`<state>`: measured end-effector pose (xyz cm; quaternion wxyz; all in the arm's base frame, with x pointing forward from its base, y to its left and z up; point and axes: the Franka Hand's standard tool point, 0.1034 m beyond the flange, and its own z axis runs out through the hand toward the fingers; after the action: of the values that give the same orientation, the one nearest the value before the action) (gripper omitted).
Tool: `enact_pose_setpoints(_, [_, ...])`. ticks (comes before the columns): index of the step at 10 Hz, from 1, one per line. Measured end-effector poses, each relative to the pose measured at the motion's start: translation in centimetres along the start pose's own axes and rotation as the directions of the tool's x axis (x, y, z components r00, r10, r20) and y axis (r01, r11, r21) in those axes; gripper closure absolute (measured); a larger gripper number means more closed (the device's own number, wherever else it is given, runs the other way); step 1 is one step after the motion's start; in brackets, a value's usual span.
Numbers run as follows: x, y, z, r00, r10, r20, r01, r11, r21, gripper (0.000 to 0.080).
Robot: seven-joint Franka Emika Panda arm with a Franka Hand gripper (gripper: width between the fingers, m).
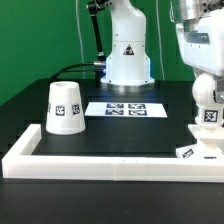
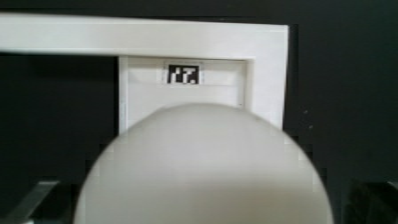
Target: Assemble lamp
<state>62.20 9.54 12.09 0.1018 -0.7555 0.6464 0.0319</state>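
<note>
My gripper (image 1: pixel 207 90) is at the exterior view's right, open around the white round bulb (image 1: pixel 209 115), which stands upright with a tag on its lower part. Just under it, the flat angular lamp base (image 1: pixel 192 150) lies in the corner of the white rail. In the wrist view the bulb (image 2: pixel 210 165) fills the foreground and my fingertips show on either side of it. Beyond it the base (image 2: pixel 183 80) shows with one tag. The tapered shade (image 1: pixel 63 108) stands on the table at the exterior view's left, far from the gripper.
A white rail (image 1: pixel 100 162) runs along the table's front and side edges; it also shows in the wrist view (image 2: pixel 143 40). The marker board (image 1: pixel 125 108) lies mid-table. The robot's white body (image 1: pixel 128 50) stands behind it.
</note>
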Motion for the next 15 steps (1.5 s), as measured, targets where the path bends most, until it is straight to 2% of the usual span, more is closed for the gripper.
enact_pose_setpoints(3, [0.2,0.1,0.1,0.969,-0.247,-0.003,0.247,0.969,0.002,0.01])
enact_pose_setpoints(6, [0.1,0.1,0.1,0.876,-0.483,-0.004,0.483,0.876,-0.006,0.01])
enact_pose_setpoints(7, [0.0,0.3,0.2,0.789,-0.614,-0.014,0.613,0.789,-0.054,0.01])
enact_pose_setpoints(8, [-0.1,0.4,0.2,0.708,-0.706,-0.02,0.702,0.707,-0.079,0.01])
enact_pose_setpoints(12, [-0.7,0.4,0.3,0.408,-0.913,-0.004,0.905,0.405,-0.131,0.01])
enact_pose_setpoints(13, [-0.9,0.4,0.3,0.358,-0.934,0.003,0.926,0.355,-0.132,0.01])
enact_pose_setpoints(15, [-0.6,0.3,0.3,0.172,-0.985,0.022,0.977,0.168,-0.133,0.01])
